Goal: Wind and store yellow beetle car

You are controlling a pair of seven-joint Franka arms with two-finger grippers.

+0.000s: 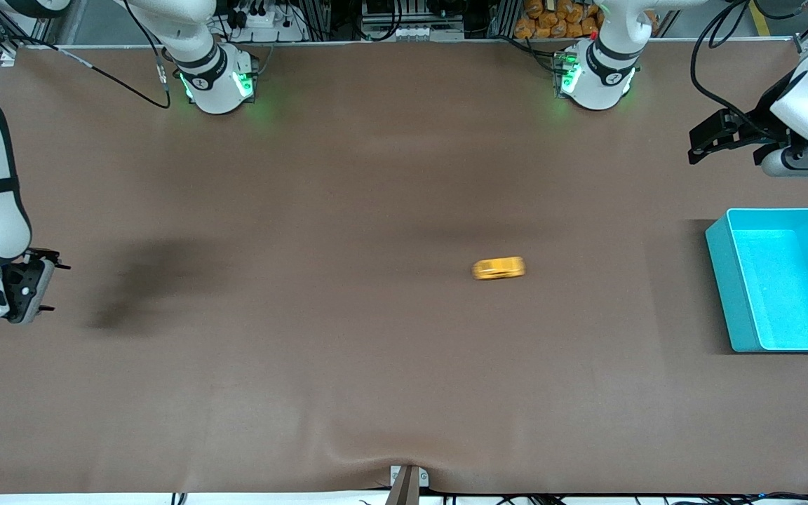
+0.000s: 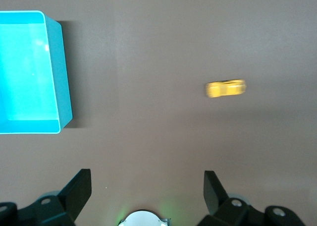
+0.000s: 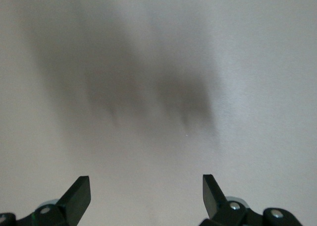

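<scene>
Covering the table (image 1: 306, 393), brown cloth (both claws wide open, empty) bears yellow beetle car (image 1: 499, 268).

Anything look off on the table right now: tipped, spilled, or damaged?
Only one oddity: the yellow beetle car shows smeared on the open mat, as if rolling. The cyan bin sits upright. Left gripper and right gripper are open and hold nothing.

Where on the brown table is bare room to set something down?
Bare cloth lies between the small yellow beetle car and the right arm's end, and between car and open cyan plastic bin. The cloth beside the bin, under the left pincer, is bare too.
</scene>
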